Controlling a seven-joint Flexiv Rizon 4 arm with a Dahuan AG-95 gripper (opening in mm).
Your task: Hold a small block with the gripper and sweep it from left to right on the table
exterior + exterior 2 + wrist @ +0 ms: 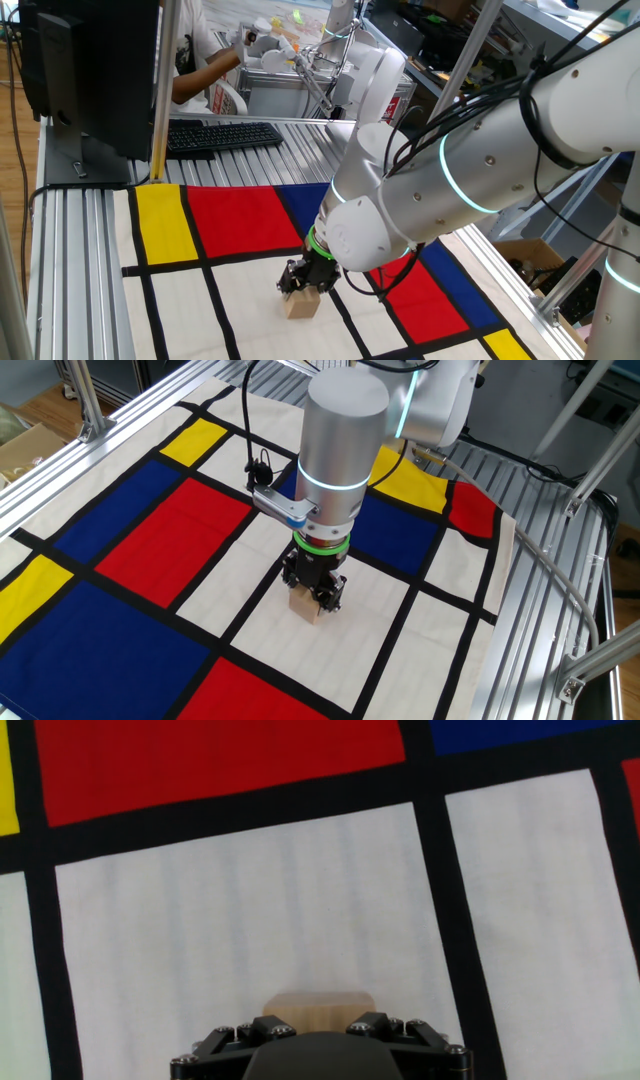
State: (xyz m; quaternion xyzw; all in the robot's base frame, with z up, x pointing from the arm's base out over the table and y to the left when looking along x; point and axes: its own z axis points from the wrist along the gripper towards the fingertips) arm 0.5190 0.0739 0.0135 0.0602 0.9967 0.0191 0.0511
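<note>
The small block (pixel 301 303), a light-tan wooden cube, rests on a white rectangle of the table cloth (pixel 200 300). The black gripper (pixel 304 283) with its green ring sits right on top of it, fingers down around its upper part, shut on it. In the other fixed view the block (pixel 308 604) shows under the gripper (pixel 313 592), on the white panel (pixel 370 610). In the hand view only the block's top edge (pixel 318 1004) shows above the gripper's black body (pixel 318 1038); the fingertips are hidden.
A black keyboard (pixel 222 134) and a monitor (pixel 90 70) stand at the back of the table. A person's arm (pixel 205 70) shows behind. Aluminium rails (pixel 80 260) edge the cloth. The white arm (pixel 480 160) reaches over the right side.
</note>
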